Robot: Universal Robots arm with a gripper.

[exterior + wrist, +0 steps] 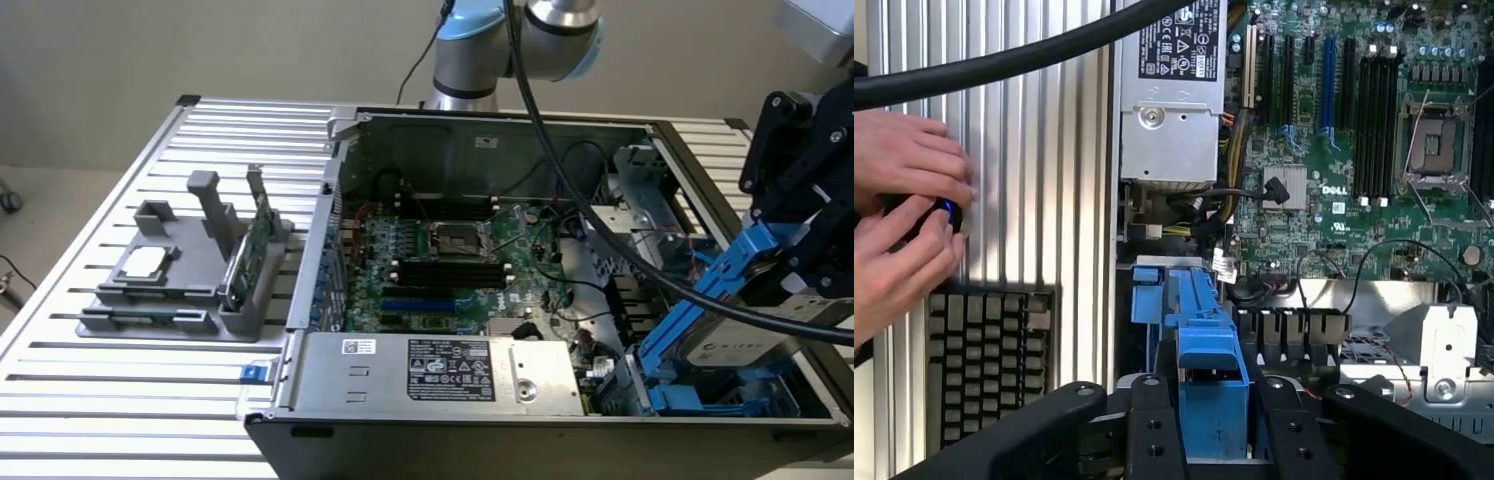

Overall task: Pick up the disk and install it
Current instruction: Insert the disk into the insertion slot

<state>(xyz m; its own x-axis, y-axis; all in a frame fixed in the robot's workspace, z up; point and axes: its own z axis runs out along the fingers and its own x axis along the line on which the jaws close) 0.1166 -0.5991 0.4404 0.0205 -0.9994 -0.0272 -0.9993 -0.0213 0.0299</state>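
Tool (1216, 420) fingers (1154, 430) are clamped on the disk (737, 345), pinching its blue carrier (1209, 375). The disk hangs tilted above the drive bay (667, 388), at the exterior view's right end of the open computer case (494, 125). Inside the case lie the motherboard (441, 265) and, along the near wall, the grey power supply (427, 370). Apart from the case, toward the exterior view's left, a grey fixture (160, 322) holds a square silver chip (144, 262) and an upright green card (246, 255). Everything rests on a ribbed metal surface (80, 400) before a plain beige wall (200, 45). In the wrist view a person's hands (904, 215) grip a small dark object (939, 212) beside a keyboard (989, 360). A black cable (1004, 60) crosses the case. Whether the disk's lower end touches the bay cannot be told.
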